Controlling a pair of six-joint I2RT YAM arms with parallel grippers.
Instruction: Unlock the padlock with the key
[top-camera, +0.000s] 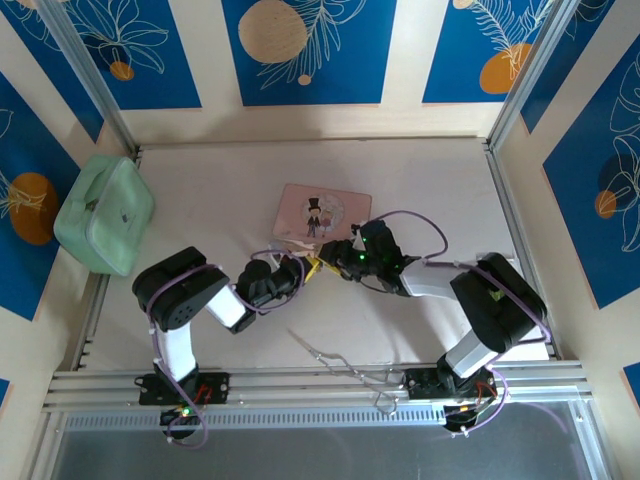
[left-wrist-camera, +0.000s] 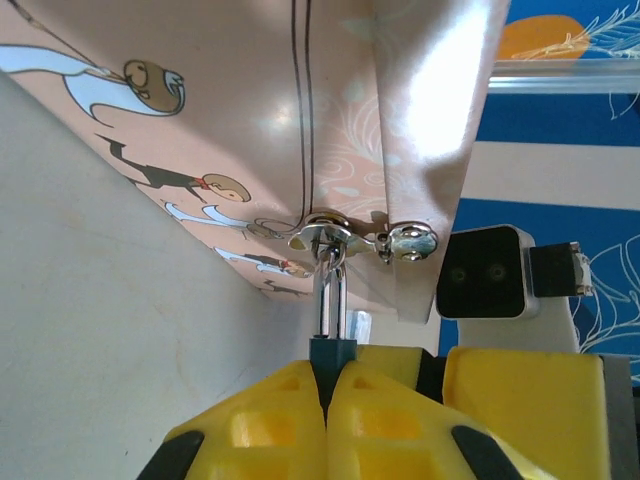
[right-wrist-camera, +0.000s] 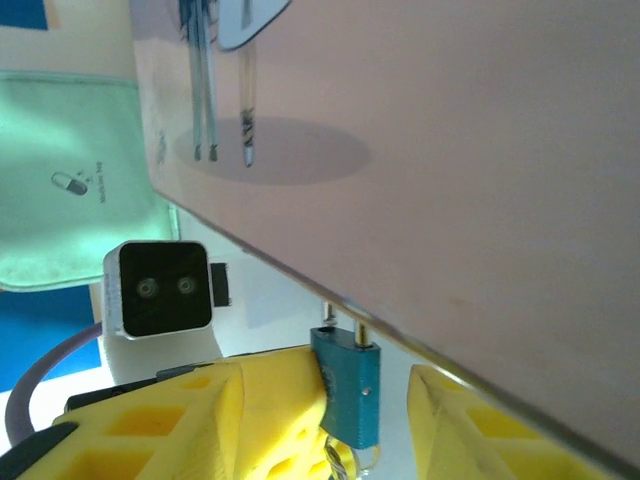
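Nearest the bases the wire tool (top-camera: 335, 358) lies apart. Beyond it the left gripper (left-wrist-camera: 327, 385) has its fingers pressed together on the padlock (right-wrist-camera: 346, 385), which hangs by its shackle from the clasp at the pink tin's (top-camera: 322, 210) six o'clock edge. The right gripper (top-camera: 332, 262), at the lock's three o'clock, has its fingers spread. A silvery bit (right-wrist-camera: 350, 465) under the lock may be the key, though it is too blurred to say. The step in hand looks like turning it: next, pinch it squarely and twist.
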